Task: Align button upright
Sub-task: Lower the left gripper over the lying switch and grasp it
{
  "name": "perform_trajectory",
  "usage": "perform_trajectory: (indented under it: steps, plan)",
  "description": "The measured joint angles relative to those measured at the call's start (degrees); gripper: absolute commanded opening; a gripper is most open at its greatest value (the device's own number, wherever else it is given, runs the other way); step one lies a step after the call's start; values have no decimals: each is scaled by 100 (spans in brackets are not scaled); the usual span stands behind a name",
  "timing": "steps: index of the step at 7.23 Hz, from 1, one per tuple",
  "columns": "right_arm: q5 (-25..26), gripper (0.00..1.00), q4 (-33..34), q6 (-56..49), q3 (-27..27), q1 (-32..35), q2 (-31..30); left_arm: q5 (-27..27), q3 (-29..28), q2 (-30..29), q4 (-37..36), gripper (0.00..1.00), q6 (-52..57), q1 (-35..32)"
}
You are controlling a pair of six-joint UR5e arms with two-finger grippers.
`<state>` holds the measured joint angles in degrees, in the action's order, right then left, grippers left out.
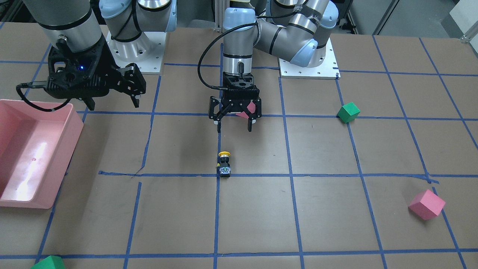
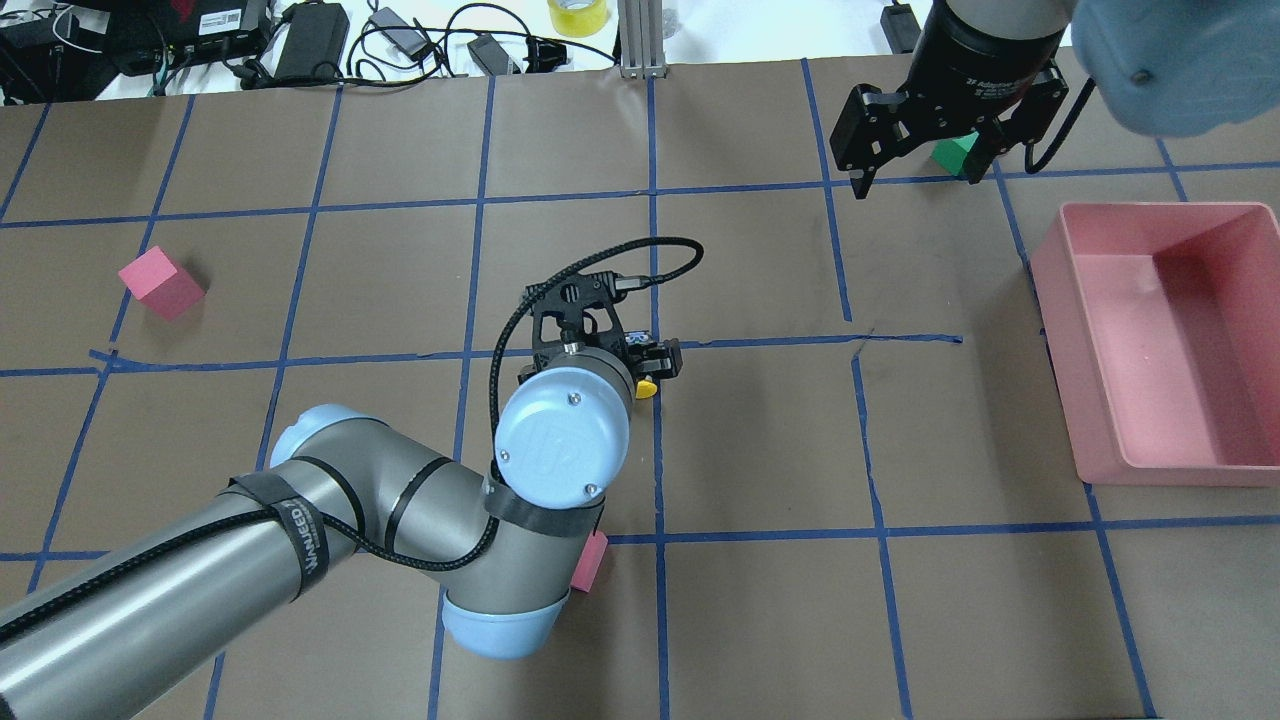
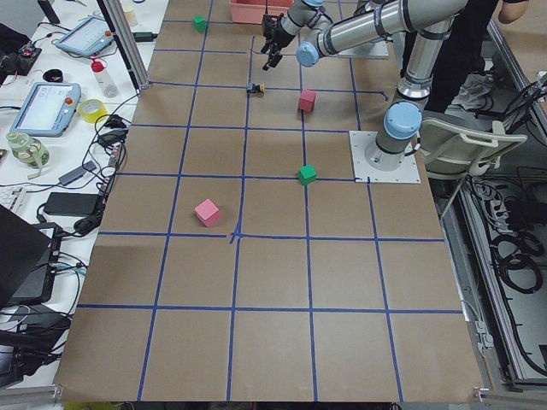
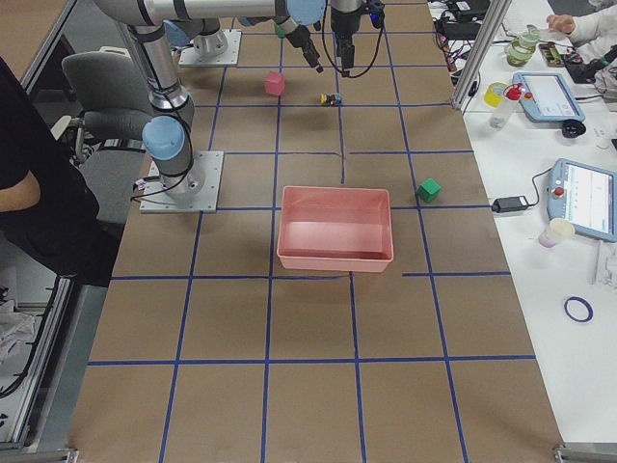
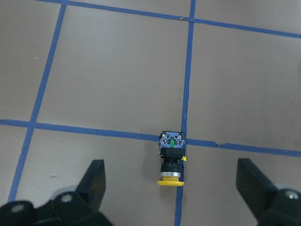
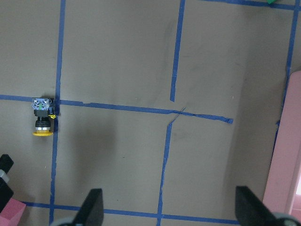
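Over the table's (image 1: 179, 149) middle, the left gripper (image 1: 234, 127) hangs with its fingers spread wide, empty and touching nothing. Just below it the button (image 1: 224, 164) lies on its side at a crossing of blue tape (image 1: 261, 175), its long axis along the tape line, yellow cap toward the robot, contact block away. Farther right, the right gripper (image 2: 915, 175) is likewise spread and empty; its white label (image 2: 985, 88) is too small to read.
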<state>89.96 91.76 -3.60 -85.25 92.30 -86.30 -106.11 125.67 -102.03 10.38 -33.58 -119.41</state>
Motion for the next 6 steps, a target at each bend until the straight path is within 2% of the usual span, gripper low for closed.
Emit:
perform_trajectory:
  steps: [2,6]
  plan:
    - [6,100,0,0,-1,3,-6,-211,95,-629,-873,94,-171,-96]
    - [13,100,-8,0,0,6,-9,-378,88,-1633,-1845,88,5,-218]
